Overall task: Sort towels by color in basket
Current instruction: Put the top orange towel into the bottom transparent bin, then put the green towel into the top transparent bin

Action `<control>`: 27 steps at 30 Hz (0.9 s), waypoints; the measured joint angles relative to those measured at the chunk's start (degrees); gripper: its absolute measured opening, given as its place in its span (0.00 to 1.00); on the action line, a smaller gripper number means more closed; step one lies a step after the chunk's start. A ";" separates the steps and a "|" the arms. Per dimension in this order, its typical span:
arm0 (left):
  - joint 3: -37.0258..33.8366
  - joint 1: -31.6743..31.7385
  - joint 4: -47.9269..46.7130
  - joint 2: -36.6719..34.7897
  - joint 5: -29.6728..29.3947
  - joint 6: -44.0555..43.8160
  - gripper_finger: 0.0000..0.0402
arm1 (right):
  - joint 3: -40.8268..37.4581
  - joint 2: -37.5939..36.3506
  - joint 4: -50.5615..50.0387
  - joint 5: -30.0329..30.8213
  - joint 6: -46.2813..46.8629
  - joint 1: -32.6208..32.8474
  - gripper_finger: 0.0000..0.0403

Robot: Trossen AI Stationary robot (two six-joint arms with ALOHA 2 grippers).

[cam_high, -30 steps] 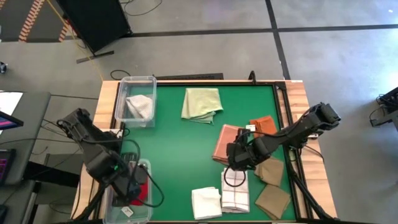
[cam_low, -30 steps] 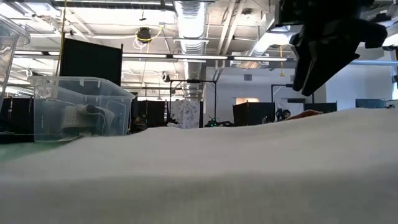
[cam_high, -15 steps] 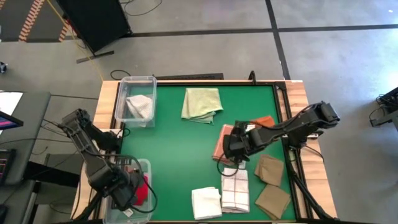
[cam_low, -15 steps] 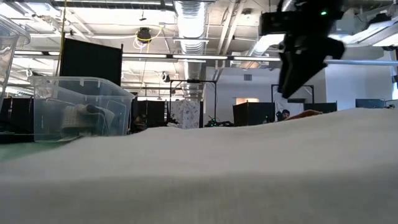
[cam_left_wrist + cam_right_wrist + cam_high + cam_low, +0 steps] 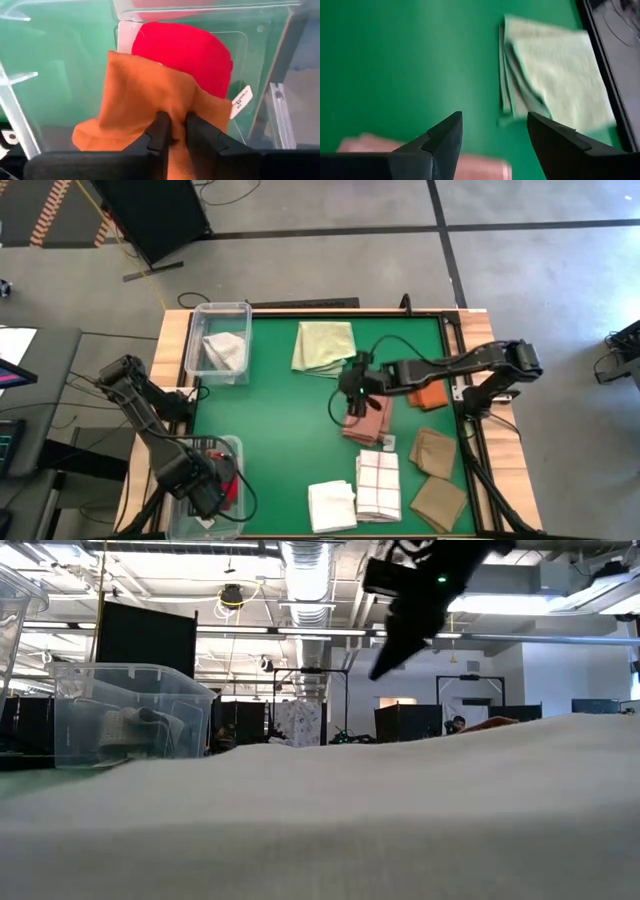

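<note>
Jaws of the left gripper point(image 5: 172, 131) pinched an orange towel point(image 5: 145, 100) inside a clear bin point(image 5: 232, 448); the right gripper point(image 5: 492, 131) hung spread wide above a salmon towel point(image 5: 372, 422).

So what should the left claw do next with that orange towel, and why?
Probably open and let go: the left claw pinches the rust-orange towel already inside the clear bin, draped over the red towel. Then lift clear.
</note>
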 joint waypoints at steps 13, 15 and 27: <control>-1.00 -0.17 7.82 0.00 -6.21 -2.15 0.54 | 0.76 12.02 18.43 -15.28 -3.48 -16.59 0.65; -1.00 -0.20 8.98 0.00 -6.33 -2.30 0.58 | 1.98 14.56 18.42 -16.58 -3.17 -18.69 0.65; -1.00 -1.20 10.76 0.00 -7.76 -2.32 0.62 | 11.35 29.02 14.05 -23.46 -4.81 -22.46 0.65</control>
